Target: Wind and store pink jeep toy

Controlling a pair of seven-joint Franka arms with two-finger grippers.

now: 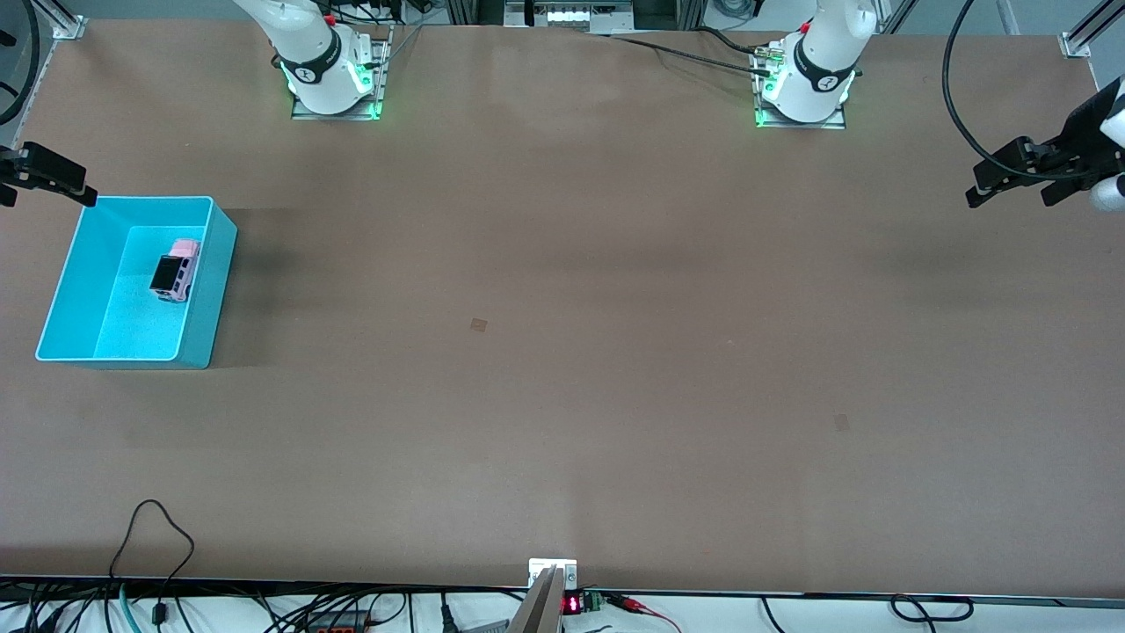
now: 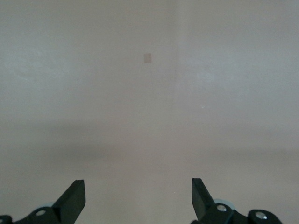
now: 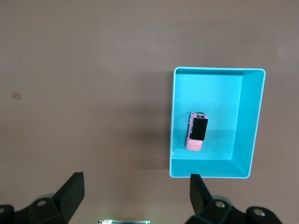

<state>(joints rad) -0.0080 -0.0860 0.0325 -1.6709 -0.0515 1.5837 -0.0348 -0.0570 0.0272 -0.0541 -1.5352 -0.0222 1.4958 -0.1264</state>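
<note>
Since pink jeep toy [image 1: 177,269] sits inside turquoise bin [image 1: 199,303], you read storing as done. Table [image 1: 562,352] otherwise bare. Bin at nine o'clock in front view. Right gripper [image 1: 48,176] hangs over table at bin's corner, left gripper [image 1: 1011,180] at three o'clock; both fingers spread, empty, parked clear. Arms cut off by frame; winding key not discernible.

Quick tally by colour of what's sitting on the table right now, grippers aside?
Pink: 1, the pink jeep toy, lying inside the bin.
Turquoise: 1, the bin, at the right arm's end of the table.
Total: 2.
</note>
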